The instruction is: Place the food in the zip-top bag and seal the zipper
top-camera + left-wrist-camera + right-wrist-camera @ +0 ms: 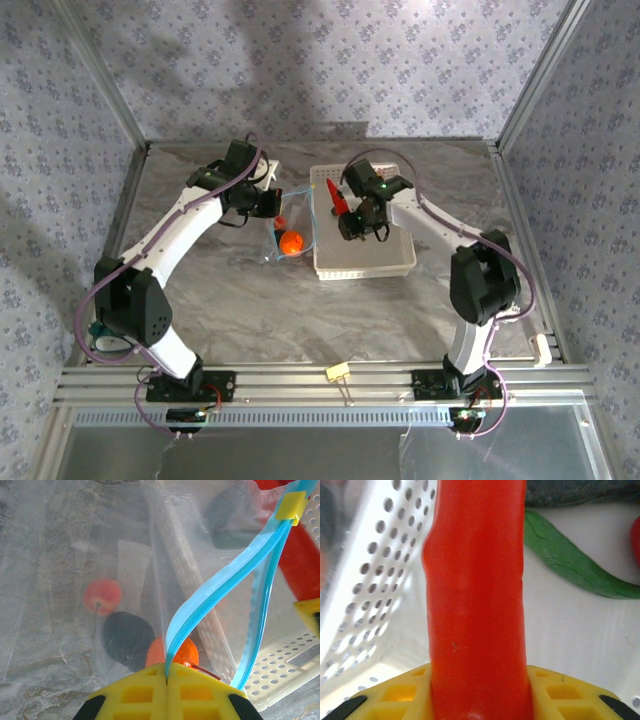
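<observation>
My left gripper is shut on the light blue zipper at the mouth of the clear zip-top bag, holding it up just left of the basket. A yellow slider sits on the strip. Inside the bag lie two small orange round fruits and a dark piece. Over the white basket, my right gripper is shut on a long red-orange carrot, whose tip points toward the back of the basket.
In the basket lie a curved green piece, a dark green cucumber and a bit of red food at the right edge. Metal frame posts and patterned walls border the marble table.
</observation>
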Robot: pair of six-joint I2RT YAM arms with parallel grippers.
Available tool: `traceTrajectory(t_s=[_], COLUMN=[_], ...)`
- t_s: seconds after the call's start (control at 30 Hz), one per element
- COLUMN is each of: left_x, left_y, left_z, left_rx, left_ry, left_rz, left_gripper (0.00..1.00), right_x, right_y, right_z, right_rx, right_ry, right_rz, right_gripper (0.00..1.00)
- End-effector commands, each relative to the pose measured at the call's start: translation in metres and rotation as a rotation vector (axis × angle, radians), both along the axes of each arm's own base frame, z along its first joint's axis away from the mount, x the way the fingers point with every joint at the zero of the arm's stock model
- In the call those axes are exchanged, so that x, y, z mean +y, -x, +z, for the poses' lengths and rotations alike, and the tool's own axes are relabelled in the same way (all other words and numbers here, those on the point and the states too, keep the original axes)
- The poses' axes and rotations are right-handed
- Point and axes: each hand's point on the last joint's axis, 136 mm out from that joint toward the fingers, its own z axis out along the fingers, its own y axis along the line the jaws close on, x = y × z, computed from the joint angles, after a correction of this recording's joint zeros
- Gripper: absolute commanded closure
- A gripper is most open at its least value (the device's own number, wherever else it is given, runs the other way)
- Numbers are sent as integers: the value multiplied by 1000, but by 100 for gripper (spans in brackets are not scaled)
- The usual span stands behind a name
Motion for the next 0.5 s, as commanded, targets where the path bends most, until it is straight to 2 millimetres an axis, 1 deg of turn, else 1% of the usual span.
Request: traceTrajectory(t_s=[0.0, 0.1, 0.2, 0.27, 0.37, 0.47], left_x=[2, 2, 2, 2, 1, 1], left_y=[0, -1, -2, -2, -2, -3], left_z=[13, 14, 14, 14, 15, 16], left_rx=[-37, -40, -43, -45, -48, -53], left_ry=[-2, -1, 1, 2, 5, 5], left_rz=[-7, -6, -6, -5, -4, -4], left_gripper=[100, 100, 100, 100, 100, 100], right_x=[-9, -2, 12, 23, 34, 45], right_y=[11, 26, 51, 69, 95, 120], right_z=[33, 66, 94, 109, 116, 113], right_rx=[-10, -22, 6, 48, 122, 189], right_ry=[-44, -162, -314, -412, -486, -499], right_rz=[-30, -26, 20, 58, 112, 167], right_gripper=[70, 70, 69, 68, 68, 69])
